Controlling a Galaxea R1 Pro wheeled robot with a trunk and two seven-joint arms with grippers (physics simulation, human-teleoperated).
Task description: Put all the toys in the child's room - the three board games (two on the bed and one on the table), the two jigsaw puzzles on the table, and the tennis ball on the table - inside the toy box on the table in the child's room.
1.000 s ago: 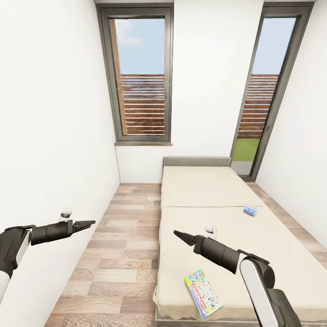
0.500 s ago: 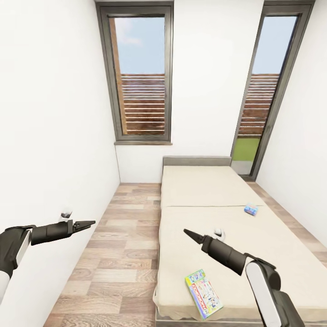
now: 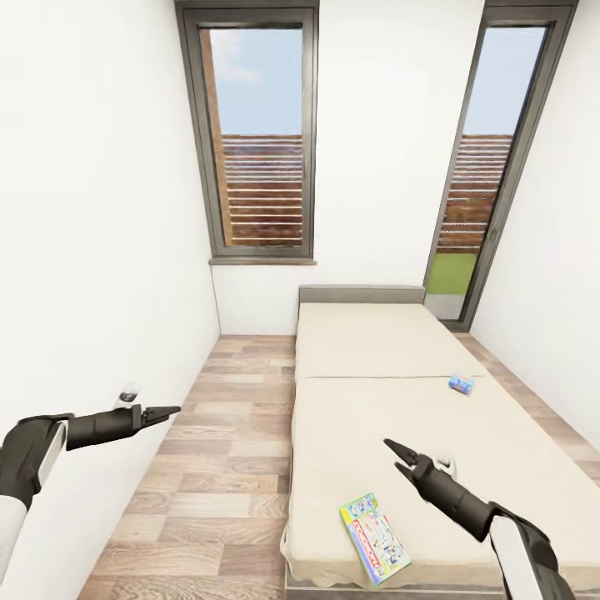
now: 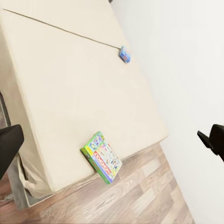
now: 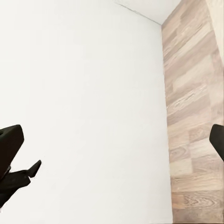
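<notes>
Bed (image 3: 433, 392) with plain cream top against the far wall, between two tall windows and beside the wood-plank floor (image 3: 217, 450). Green-edged board game (image 3: 373, 539) flat on the bed near its front left corner, close to the edge; same box in the left wrist view (image 4: 101, 157), near the mattress corner. Blue board game (image 3: 460, 383) farther back on the bed, toward the right side, just beside the seam across the bed top; also in the left wrist view (image 4: 124, 54), well apart from the green-edged box. Left gripper (image 3: 164, 412) over the floor, left of the bed, fingertips wide apart, holding nothing; black fingers at both edges of the left wrist view show a wide gap, so it is open. Right gripper (image 3: 397, 454) above the bed top, beyond and to the right of the green-edged box, not touching it, tips wide apart, empty; likewise open.
</notes>
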